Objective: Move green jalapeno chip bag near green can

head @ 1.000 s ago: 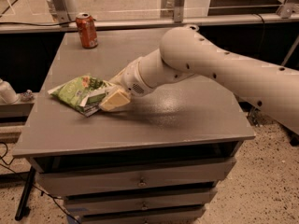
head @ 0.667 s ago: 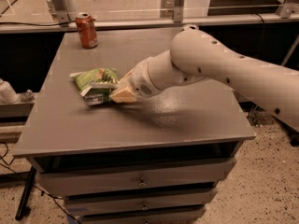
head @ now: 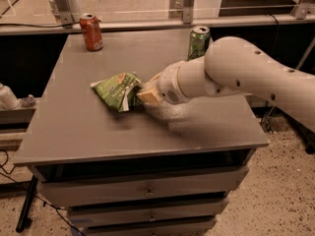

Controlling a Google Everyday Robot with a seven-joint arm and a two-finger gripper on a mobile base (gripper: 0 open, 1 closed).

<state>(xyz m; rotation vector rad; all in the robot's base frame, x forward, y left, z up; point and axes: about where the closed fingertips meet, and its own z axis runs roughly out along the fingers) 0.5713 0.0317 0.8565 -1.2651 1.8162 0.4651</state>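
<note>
Green jalapeno chip bag (head: 117, 89) is found pinched at its right edge by the gripper (head: 141, 95), whose tan fingers (head: 150, 90) are pressed together on the crinkled material. The gripper is located above the middle of the table, slightly left of centre, and is carried by a thick white arm (head: 246, 68) that enters from the right side of the view.

The bag is held tilted, with its green printed face turned upward and toward the camera. A dark shadow is noted on the surface directly beneath it. Whether its lower edge touches the surface cannot be determined.

The grey table (head: 88, 132) is seen from the front.

The green can (head: 198, 42) is observed upright near the table's back edge, behind and to the right of the bag and apart from it, just behind the arm's wrist section. A red-orange can (head: 91, 32) is recorded upright near the back left corner, well apart from both the bag and the green can.

Closed drawers (head: 147, 193) are noted below the tabletop, and a metal rail (head: 147, 24) is seen running behind the table.
</note>
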